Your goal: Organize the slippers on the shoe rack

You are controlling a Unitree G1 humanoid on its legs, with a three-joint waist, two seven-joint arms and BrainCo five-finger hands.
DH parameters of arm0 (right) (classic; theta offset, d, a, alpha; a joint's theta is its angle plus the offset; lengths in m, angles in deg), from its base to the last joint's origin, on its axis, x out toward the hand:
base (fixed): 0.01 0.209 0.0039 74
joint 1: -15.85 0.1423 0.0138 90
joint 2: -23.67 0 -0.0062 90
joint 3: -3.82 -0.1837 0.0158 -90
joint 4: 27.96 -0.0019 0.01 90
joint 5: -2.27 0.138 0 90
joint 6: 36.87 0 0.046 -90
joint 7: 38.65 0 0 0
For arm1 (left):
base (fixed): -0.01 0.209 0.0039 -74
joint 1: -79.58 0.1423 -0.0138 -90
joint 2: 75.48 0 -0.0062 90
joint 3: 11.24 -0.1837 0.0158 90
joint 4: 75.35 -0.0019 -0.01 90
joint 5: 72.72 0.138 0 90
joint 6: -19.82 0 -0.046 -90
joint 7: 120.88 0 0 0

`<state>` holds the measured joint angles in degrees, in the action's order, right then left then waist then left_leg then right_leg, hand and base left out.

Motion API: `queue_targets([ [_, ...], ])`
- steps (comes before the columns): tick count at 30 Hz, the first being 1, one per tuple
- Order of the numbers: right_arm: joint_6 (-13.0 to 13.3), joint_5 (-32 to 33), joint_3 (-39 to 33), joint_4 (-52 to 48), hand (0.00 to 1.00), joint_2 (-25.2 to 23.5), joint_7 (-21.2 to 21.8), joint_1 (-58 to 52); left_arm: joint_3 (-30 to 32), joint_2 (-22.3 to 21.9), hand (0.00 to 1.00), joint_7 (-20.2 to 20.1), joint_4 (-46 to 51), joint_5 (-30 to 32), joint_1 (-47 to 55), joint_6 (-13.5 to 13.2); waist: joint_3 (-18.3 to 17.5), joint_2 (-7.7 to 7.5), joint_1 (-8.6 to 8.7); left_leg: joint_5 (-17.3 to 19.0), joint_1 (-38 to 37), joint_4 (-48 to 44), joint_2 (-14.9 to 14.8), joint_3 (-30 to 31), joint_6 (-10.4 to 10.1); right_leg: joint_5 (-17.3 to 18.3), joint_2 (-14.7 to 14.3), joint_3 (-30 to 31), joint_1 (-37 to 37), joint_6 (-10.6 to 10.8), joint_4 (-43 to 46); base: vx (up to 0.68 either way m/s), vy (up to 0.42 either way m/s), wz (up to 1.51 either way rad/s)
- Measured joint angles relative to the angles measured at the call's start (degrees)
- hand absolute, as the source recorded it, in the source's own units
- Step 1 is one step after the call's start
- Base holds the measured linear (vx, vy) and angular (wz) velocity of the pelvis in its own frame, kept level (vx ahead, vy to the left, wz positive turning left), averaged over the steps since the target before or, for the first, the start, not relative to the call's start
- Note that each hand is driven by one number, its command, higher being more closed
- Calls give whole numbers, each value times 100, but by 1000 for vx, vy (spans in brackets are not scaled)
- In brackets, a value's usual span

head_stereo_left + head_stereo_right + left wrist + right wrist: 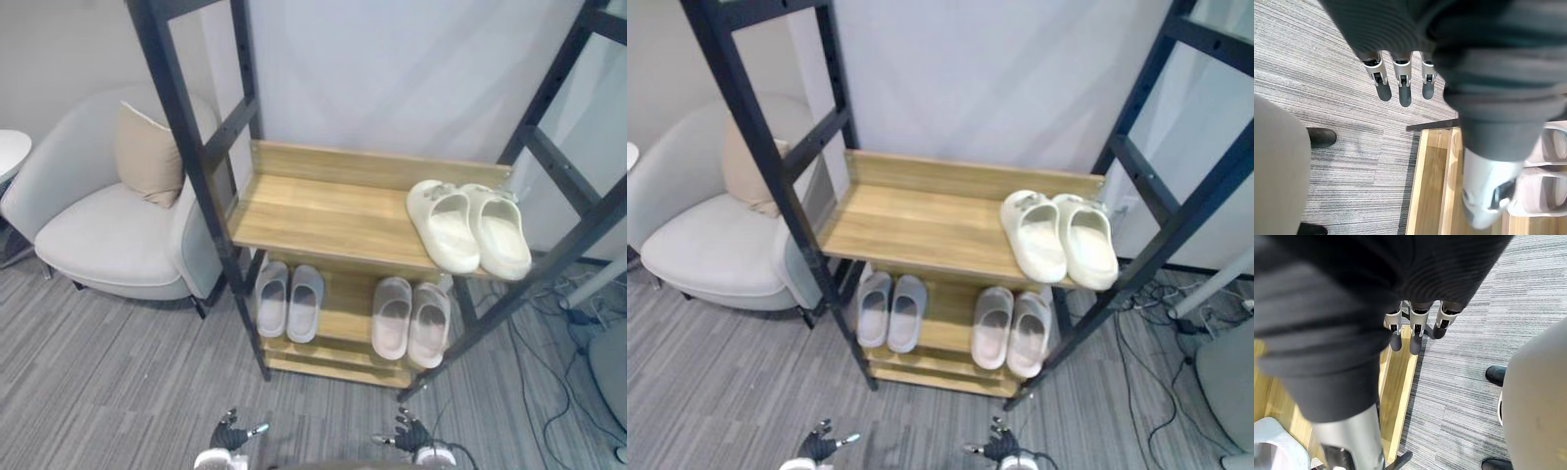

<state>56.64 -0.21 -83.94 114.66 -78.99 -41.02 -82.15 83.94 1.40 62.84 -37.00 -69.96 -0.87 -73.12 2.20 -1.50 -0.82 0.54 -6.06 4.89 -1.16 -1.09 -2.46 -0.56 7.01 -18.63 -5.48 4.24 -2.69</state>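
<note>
Shoe rack (323, 211), black metal frame, plank-wood shelves: chunky cream moulded slippers (468, 227) at upper shelf's right end; smooth grey pair (289, 300) lower shelf left, pinkish pair (410, 321) right; left hand (230, 434) and right hand (412, 433) released, fingers straight, empty.

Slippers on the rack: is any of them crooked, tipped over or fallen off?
Nothing stands out. The cream pair sits side by side on the upper shelf, the grey pair and the pinkish pair on the lower shelf. None lies on the floor.
</note>
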Motion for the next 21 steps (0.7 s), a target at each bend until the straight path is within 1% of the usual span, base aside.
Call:
queue_targets([
  [5, 5, -10, 0, -3, 0, 5, -6, 5, 53, -22, 0, 6, -16, 0, -5, -5, 9, 11, -4, 1, 16, -5, 2, 52, 0, 63, 9, -53, 35, 0, 58, -3, -2, 8],
  [6, 5, -10, 0, -9, 0, 0, -25, 11, 53, -14, 0, 7, -16, 3, -11, -5, 15, 6, -1, 27, 114, -112, 19, 148, 0, 97, 30, -141, 24, 9, 99, 21, -4, 36],
  [7, 5, -13, -5, -14, 0, 0, -38, 28, 56, -7, 0, 18, -14, -1, -45, -5, 50, -44, -6, 77, 217, -266, 38, 244, 0, 128, 56, -231, 23, 9, 161, 18, -3, 40],
  [8, 5, -16, -9, -15, 0, 0, -41, 43, 57, -8, 0, 30, -11, -1, -63, -6, 88, -44, -8, 89, 232, -307, 42, 272, 1, 139, 62, -259, 8, 10, 176, -1, -2, 34],
  [9, 3, -37, -17, -13, 0, 5, -45, 78, 55, -28, 0, 76, -7, -3, -117, -9, 185, -5, -39, 111, 242, -368, 48, 312, 3, 180, 79, -286, -6, 13, 243, -40, 5, 13],
  [10, 3, -76, -21, -14, 0, 23, -44, 89, 56, -42, 0, 97, -2, -4, -142, -11, 216, 33, -110, 145, 233, -413, 49, 302, 3, 243, 93, -262, 4, -2, 310, -42, 10, 3],
  [11, 2, -136, -23, -12, 0, 34, -43, 93, 57, -53, 0, 106, 2, -6, -149, -11, 223, 49, -133, 168, 210, -422, 48, 280, 5, 303, 107, -232, 27, 3, 391, -37, 26, -17],
  [12, 0, -203, -25, -9, 0, 47, -36, 130, 70, -84, 0, 110, 18, -9, -149, -16, 239, 70, -189, 340, 207, -545, 63, 185, 36, 571, 200, -138, 184, 64, 788, -15, 38, -20],
  [13, 0, -205, -24, -10, 0, 46, -35, 166, 86, -80, 0, 109, 33, -10, -148, -16, 263, 35, -206, 430, 210, -625, 85, 163, 24, 693, 254, -98, 263, 104, 977, -35, 67, -25],
  [14, -2, -212, -10, -8, 0, 46, -35, 176, 170, -86, 0, 109, 51, -21, -142, -17, 315, -12, -225, 612, 197, -830, 155, 91, 55, 969, 423, 21, 379, 249, 1474, 4, 67, -22],
  [15, -7, -218, 29, -7, 0, 55, -19, 170, 168, -74, 0, 110, 58, -39, -122, -15, 295, -31, -225, 767, 194, -992, 202, 97, 98, 1153, 574, 134, 484, 471, 2050, 44, 27, -13],
  [16, -5, -239, 34, -31, 0, 120, 8, 190, 168, -77, 0, 105, 41, -41, -131, -14, 334, -38, -194, 849, 214, -1124, 242, 145, 109, 1158, 683, 479, 819, 429, 2840, 73, 5, 17],
  [17, -8, -224, 26, -132, 0, 118, 18, 231, 152, -59, 0, 105, 40, -55, -136, -5, 384, -46, -153, 904, 246, -1256, 275, 260, 126, 1040, 710, 879, 1174, 282, 3604, 61, -5, 55],
  [18, -10, -226, 34, -234, 0, 99, 14, 205, 152, -24, 0, 110, 60, -59, -140, -6, 406, -72, -126, 914, 302, -1383, 305, 456, 149, 883, 639, 1284, 1427, 197, 4192, 57, -20, 107],
  [19, -6, -242, 42, -305, 0, 63, 12, 170, 166, 7, 0, 132, 155, -61, -182, 36, 450, -82, -104, 965, 402, -1569, 323, 768, 120, 940, 316, 2040, 1761, 184, 4765, 90, -106, 136],
  [21, 0, -242, 140, -509, 0, 5, 11, 21, 166, 50, 0, 154, 226, -61, -197, 90, 434, -189, -100, 1019, 669, -1826, 373, 1301, 60, 1301, -203, 2937, 1751, 183, 4486, 92, -181, 169],
])
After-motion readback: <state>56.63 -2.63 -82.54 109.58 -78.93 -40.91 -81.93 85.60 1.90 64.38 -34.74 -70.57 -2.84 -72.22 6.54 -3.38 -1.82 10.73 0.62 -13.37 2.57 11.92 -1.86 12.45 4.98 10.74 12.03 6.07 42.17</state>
